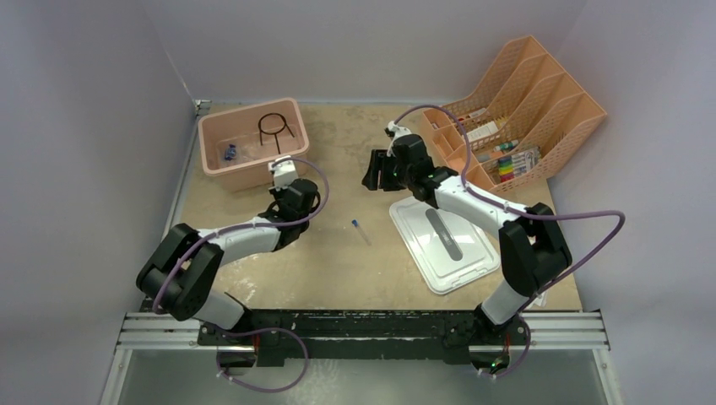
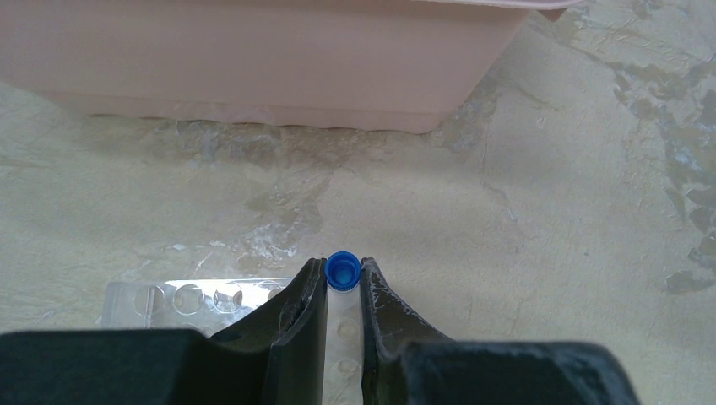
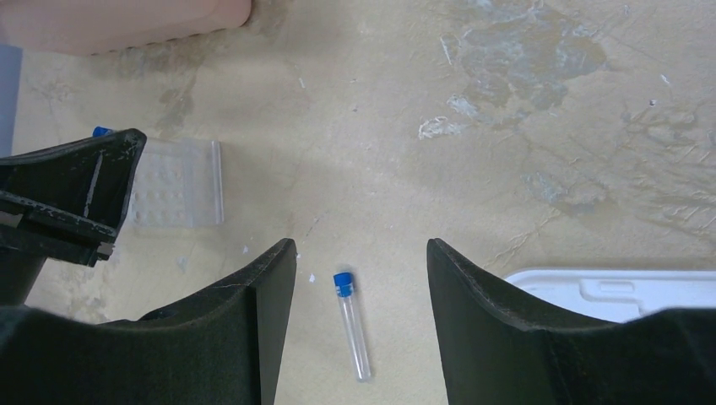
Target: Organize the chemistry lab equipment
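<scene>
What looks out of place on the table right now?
One blue-capped vial lies flat on the bare table, apart from the clear rack, near the open right gripper. The left gripper grips a second vial over the rack. Nothing looks spilled or broken.

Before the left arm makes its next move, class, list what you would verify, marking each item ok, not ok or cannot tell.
1. Grip: the left gripper is shut on a blue-capped vial: ok.
2. Target: the clear tube rack lies beneath that vial: ok.
3. Alignment: the vial sits over a rack hole: cannot tell, because the fingers hide it.
4. Clearance: the right gripper is open and apart from the left gripper: ok.
5. Remaining work: the second vial is racked: not ok. It lies loose on the table below the right gripper.
</scene>
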You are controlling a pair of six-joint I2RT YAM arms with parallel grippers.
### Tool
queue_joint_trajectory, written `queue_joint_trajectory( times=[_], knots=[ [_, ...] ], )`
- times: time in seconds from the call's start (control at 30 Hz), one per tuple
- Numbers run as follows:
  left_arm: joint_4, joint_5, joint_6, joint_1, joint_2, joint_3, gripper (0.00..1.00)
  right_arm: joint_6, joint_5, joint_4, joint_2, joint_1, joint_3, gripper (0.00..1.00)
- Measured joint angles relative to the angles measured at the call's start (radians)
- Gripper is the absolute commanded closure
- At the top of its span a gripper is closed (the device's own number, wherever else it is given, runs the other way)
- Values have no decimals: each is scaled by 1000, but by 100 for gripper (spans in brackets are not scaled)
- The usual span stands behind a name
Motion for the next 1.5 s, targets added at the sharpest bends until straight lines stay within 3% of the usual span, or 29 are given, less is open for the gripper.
queue_joint_trajectory(
  times=[0.67, 1.03, 1.13, 1.3, 1.5],
  knots=[
    [188, -29, 61, -2, 89, -24, 95, 11, 3, -20, -2, -8, -3, 40],
    [246, -29, 61, -3, 116, -25, 86, 10, -3, -24, -2, -13, -3, 40],
    [249, -20, 60, -3, 116, -25, 74, 10, -3, -26, -2, -16, -3, 40],
    [205, -3, 55, -3, 114, -22, 44, 6, -3, -28, -2, -21, -3, 40],
    [52, 7, 52, -2, 64, 56, 30, 6, -4, -29, -2, -21, -3, 39]
  ],
)
